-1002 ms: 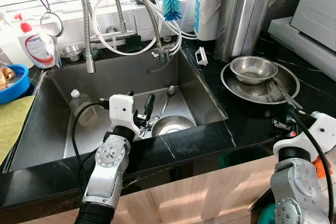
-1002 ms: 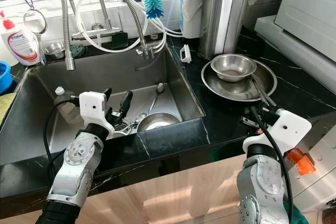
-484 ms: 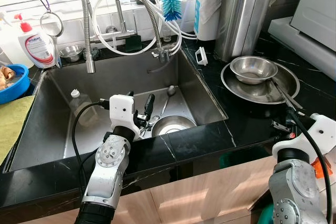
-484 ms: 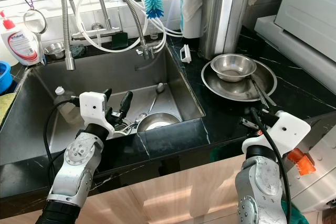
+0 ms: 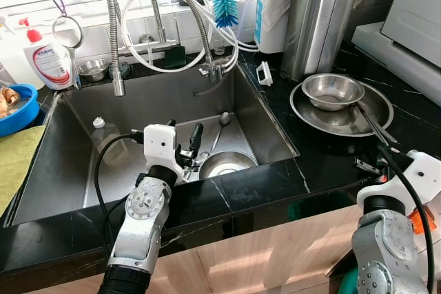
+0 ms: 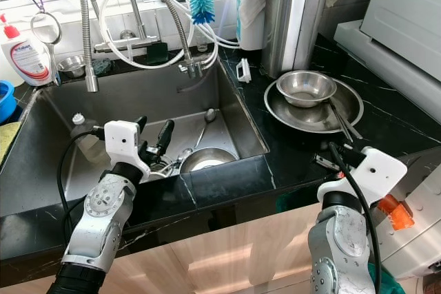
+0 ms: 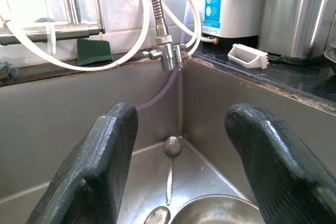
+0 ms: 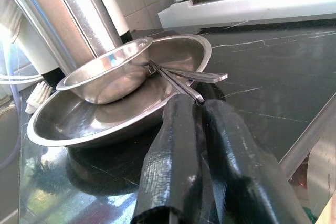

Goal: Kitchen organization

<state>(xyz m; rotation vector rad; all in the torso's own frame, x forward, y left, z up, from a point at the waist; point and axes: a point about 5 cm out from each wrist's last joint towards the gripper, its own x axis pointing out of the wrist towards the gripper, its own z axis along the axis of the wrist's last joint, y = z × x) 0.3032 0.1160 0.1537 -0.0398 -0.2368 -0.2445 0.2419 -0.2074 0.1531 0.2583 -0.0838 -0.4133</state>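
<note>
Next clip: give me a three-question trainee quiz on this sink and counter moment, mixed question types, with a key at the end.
1. True or false: the left gripper is open above the sink.
2. Multiple choice: the small steel bowl on the counter sits (A) inside the wide steel plate, (B) in the sink, (C) on the green cloth.
3. Fill in: the blue bottle brush stands behind the ____.

Key:
1. True; its two fingers are spread wide, nothing between them, with a spoon and another bowl on the sink floor ahead.
2. A; utensils rest on the plate rim beside it, just ahead of the right gripper, whose fingers are together.
3. Sink, by the faucet hoses.
</note>
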